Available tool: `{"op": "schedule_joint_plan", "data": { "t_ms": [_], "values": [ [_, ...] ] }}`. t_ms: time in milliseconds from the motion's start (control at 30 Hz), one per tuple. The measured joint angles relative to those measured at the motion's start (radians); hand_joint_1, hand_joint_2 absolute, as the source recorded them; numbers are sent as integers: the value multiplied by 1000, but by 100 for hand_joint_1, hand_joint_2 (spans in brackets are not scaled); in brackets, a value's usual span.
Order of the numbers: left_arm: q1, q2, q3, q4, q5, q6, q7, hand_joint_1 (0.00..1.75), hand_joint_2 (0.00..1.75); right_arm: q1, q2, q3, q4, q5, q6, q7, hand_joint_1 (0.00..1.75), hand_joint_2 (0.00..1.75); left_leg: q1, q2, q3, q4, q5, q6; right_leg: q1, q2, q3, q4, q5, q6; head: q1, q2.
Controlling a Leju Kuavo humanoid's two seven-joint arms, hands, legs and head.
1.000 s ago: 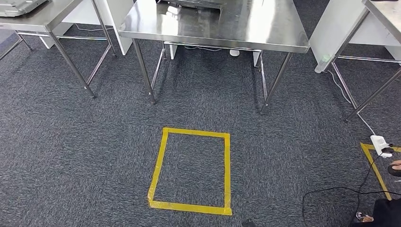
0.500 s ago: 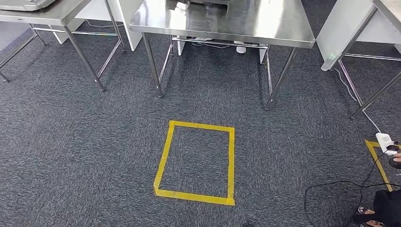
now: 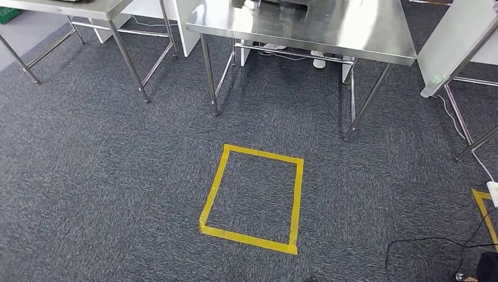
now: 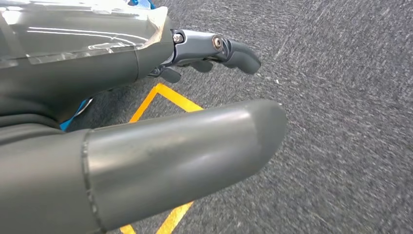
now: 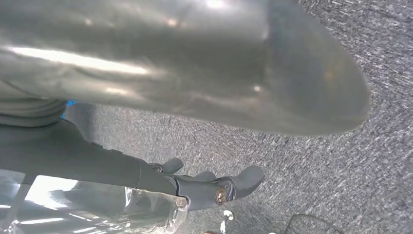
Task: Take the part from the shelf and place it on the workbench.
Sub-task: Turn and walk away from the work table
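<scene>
Head view, yellow tape square on grey carpet, steel counter beyond, left hand and right hand loosely spread, holding nothing

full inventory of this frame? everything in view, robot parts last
tables: three, steel, far side; middle one beyond the square
tape square: one, yellow, on the carpet, centre
tape corner: one, yellow, right edge
carpet: one, dark grey, whole floor
cable: one, black, lower right on the carpet
white panels: several, behind and beside the tables
left hand: one, grey, over the carpet, holds nothing, fingers apart
right hand: one, grey, over the carpet, holds nothing
</scene>
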Motion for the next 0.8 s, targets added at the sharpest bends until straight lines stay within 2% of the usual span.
{"op": "schedule_joint_plan", "data": {
  "t_ms": [67, 133, 167, 233, 267, 300, 333, 400, 433, 467, 500, 533, 567, 600, 633, 667, 700, 733, 767, 800],
  "values": [
    [1, 0, 0, 0, 2, 1, 0, 0, 0, -3, 0, -1, 0, 6, 0, 0, 0, 0, -4, -9, -4, -4, 6, 14, 0, -4, -1, -1, 2, 11, 0, 0],
    [1, 0, 0, 0, 3, 2, 0, 0, 0, -6, 0, -2, 0, 13, 0, 0, 0, 0, -5, -19, -7, -12, 17, 33, -3, 19, -17, 33, -22, 16, 0, 0],
    [0, 0, 0, 0, 4, 3, 0, 0, 0, -7, 1, -2, 0, 15, 0, 1, 0, 0, -4, -26, -11, -16, 24, 42, -5, 37, -39, 79, -49, 15, 1, 0],
    [-2, -1, 0, 0, 5, 4, -2, 0, 0, -6, 1, -2, 0, 18, 0, 3, 0, 0, -5, -42, -22, -17, 32, 51, -7, 65, -98, 209, -110, 8, 2, 0],
    [-2, -1, 0, 0, 5, 4, -3, 0, 0, -5, 1, -3, 0, 18, 0, 4, 0, 0, -6, -51, -27, -16, 35, 53, -6, 70, -120, 261, -128, 9, 3, 0],
    [0, -2, 0, 0, 5, 5, -6, 0, 0, -4, 1, -3, 0, 19, 0, 5, 0, 0, -7, -61, -31, -16, 39, 52, -6, 73, -124, 278, -130, 13, 2, 0],
    [1, -2, 0, 0, 8, 9, -10, 0, 0, -4, 0, -4, 0, 19, 0, 5, 0, 0, -7, -72, -34, -16, 42, 50, -6, 75, -109, 255, -116, 21, 3, 0],
    [2, -4, 1, 0, 20, 24, -24, 0, 0, -3, -1, -4, 0, 21, 0, 6, 0, 0, -8, -94, -36, -16, 48, 44, -8, 98, -33, 117, -64, 33, 3, 0],
    [1, -6, 2, 0, 28, 32, -30, 0, 0, -3, -1, -5, 0, 22, 0, 5, 0, 0, -9, -103, -37, -15, 51, 40, -7, 112, 0, 51, -44, 33, 3, 0],
    [0, -7, 3, 0, 34, 39, -35, 0, 0, -3, -1, -5, 0, 24, 1, 5, 0, 0, -11, -111, -39, -15, 54, 35, -6, 122, 21, 6, -32, 28, 2, 0],
    [0, -7, 4, 0, 38, 44, -37, 0, 0, -3, -1, -6, 0, 26, 2, 5, 0, 0, -13, -117, -40, -15, 56, 30, -4, 126, 27, -13, -28, 21, 2, 0],
    [0, -7, 6, 0, 40, 48, -38, 0, 0, -3, 0, -6, 0, 28, 4, 4, 0, 0, -14, -124, -42, -17, 59, 24, 0, 120, 26, -14, -26, 13, 1, 0],
    [1, -7, 9, 0, 42, 52, -38, 0, 0, -4, 0, -6, 0, 29, 8, 5, 0, 0, -12, -129, -44, -18, 62, 19, -4, 112, 26, -16, -22, 5, 1, 0],
    [2, -7, 11, 0, 44, 56, -36, 0, 0, -5, 0, -6, 0, 30, 13, 5, 0, 0, -11, -124, -48, -13, 59, 14, -8, 103, 27, -18, -18, -2, 1, 0],
    [3, -7, 13, 0, 48, 61, -35, 0, 0, -6, 0, -7, 0, 34, 20, 5, 0, 0, -10, -110, -59, 6, 43, 10, -12, 93, 28, -20, -13, -13, 0, 0],
    [2, -6, 15, 0, 53, 65, -34, 0, 0, -7, 0, -8, 0, 40, 29, 5, 0, 0, -10, -90, -78, 46, 14, 7, -16, 83, 27, -22, -9, -22, -1, 0],
    [1, -6, 17, 0, 57, 69, -33, 0, 0, -6, 0, -11, 0, 49, 38, 5, 0, 0, -9, -68, -105, 106, -24, 5, -15, 72, 27, -22, -7, -27, -2, 0],
    [0, -7, 19, 0, 60, 71, -32, 0, 0, -4, 1, -15, 0, 59, 46, 6, 0, 0, -7, -54, -136, 177, -62, 1, -13, 60, 25, -22, -6, -31, -2, 0],
    [0, -7, 22, 0, 63, 72, -32, 0, 0, -3, 1, -20, 0, 65, 52, 7, 0, 0, -6, -49, -162, 238, -88, -3, -12, 48, 24, -21, -6, -30, -2, 0],
    [0, -7, 26, 0, 65, 72, -32, 0, 0, -2, 1, -24, 0, 69, 55, 7, 0, 0, -4, -45, -175, 272, -95, -6, -11, 35, 23, -21, -6, -30, -2, 0]
  ]
}}
